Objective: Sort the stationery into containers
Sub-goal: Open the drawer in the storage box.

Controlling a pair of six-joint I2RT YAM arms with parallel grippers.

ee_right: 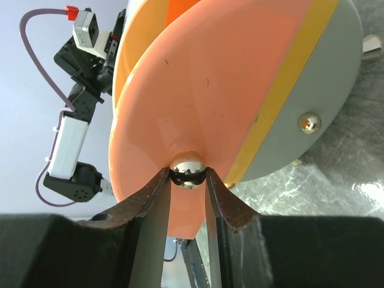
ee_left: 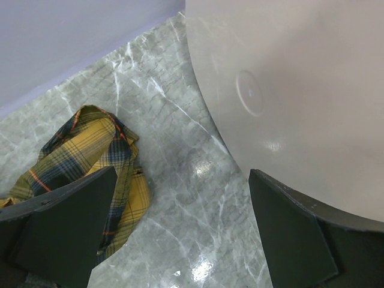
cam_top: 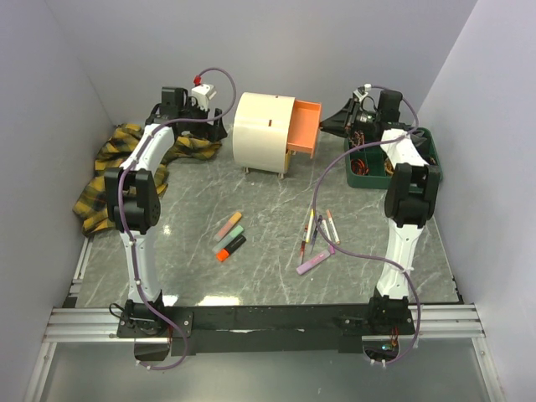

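Orange drawer (cam_top: 304, 126) of the cream cabinet (cam_top: 261, 132) stands pulled out, right gripper (ee_right: 188, 180) pinched on its chrome knob (ee_right: 188, 170), left gripper (ee_left: 180, 234) wide & empty beside the cabinet; highlighters (cam_top: 229, 236) & pens (cam_top: 318, 234) lie mid-table, apparently none sorted.

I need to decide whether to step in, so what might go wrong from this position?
The right gripper pinches only the small shiny knob of the orange drawer; it may slip off. Pulling could drag the cream cabinet, since the left gripper stands open beside it without bracing it.
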